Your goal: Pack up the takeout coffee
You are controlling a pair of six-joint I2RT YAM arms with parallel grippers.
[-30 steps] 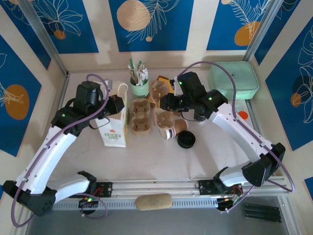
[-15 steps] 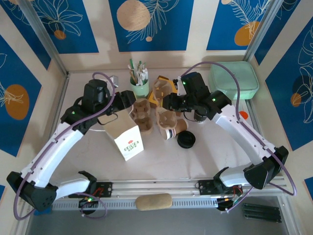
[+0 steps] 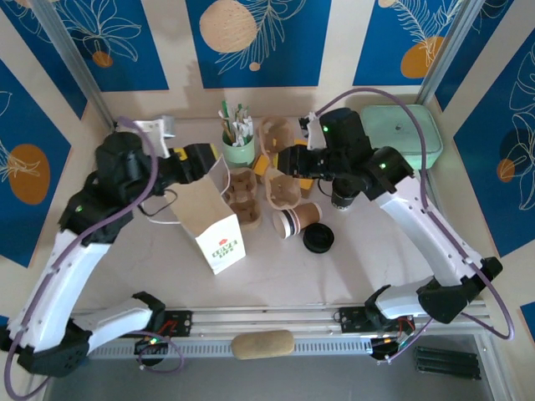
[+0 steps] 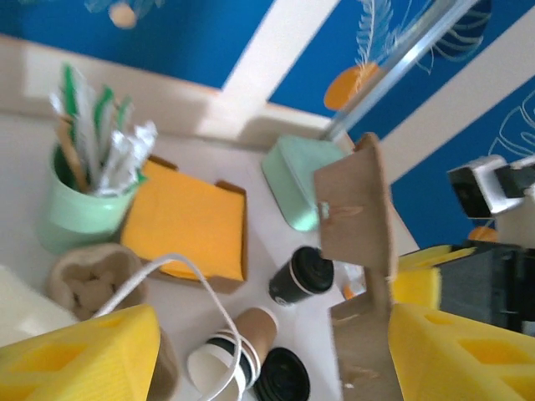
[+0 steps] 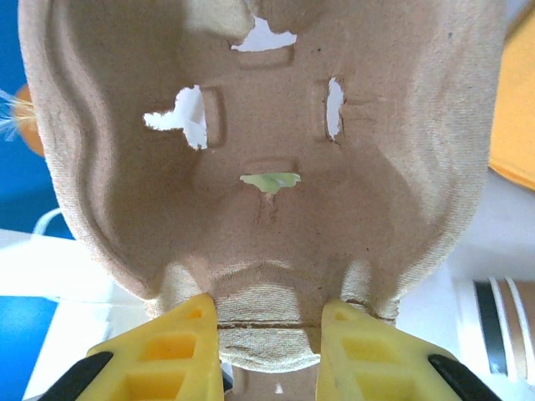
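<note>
The left gripper (image 3: 209, 160) hangs released, its yellow fingers (image 4: 84, 355) spread wide with nothing between them, just above the mouth of a white paper bag (image 3: 216, 224). The bag bears red lettering low on its face, too small to read. The right gripper (image 5: 267, 334) is clenched on the rim of a moulded-pulp cup carrier (image 5: 267, 167), lifted over an orange-yellow packet. The takeout coffee cup (image 3: 298, 220) lies on its side on the table (image 3: 376, 259), white and dark bands at its rim. Its black lid (image 3: 318, 239) sits just beside it.
</note>
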